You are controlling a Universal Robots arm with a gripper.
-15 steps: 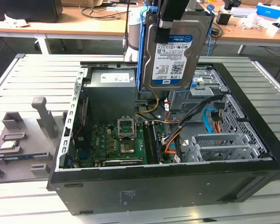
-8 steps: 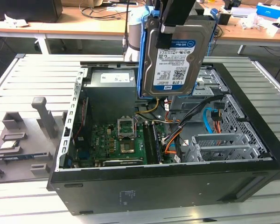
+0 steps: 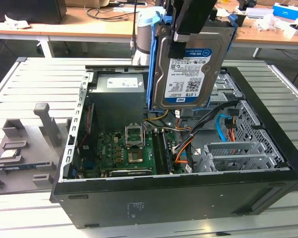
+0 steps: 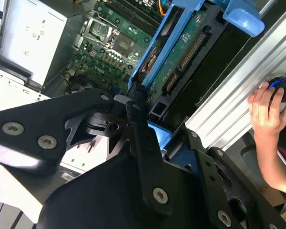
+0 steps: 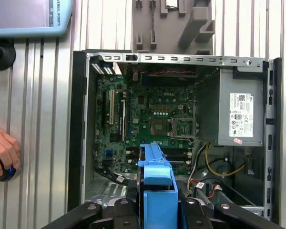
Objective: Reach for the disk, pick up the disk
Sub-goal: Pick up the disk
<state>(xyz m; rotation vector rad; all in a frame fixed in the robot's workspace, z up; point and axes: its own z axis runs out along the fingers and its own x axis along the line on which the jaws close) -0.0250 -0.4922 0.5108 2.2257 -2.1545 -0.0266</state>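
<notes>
Lifting labelled disk (image 3: 188, 74) (barcoded), gripper (image 3: 191, 22) clamped

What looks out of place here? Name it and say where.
A person's hand rests on a blue-topped knob at the table's edge, beside the open computer case, while the gripper holds the disk above the case.

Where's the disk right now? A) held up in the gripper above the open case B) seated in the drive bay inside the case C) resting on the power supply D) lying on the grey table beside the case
A: in the exterior view the disk hangs upright in the gripper, clear above the open computer case.
</notes>
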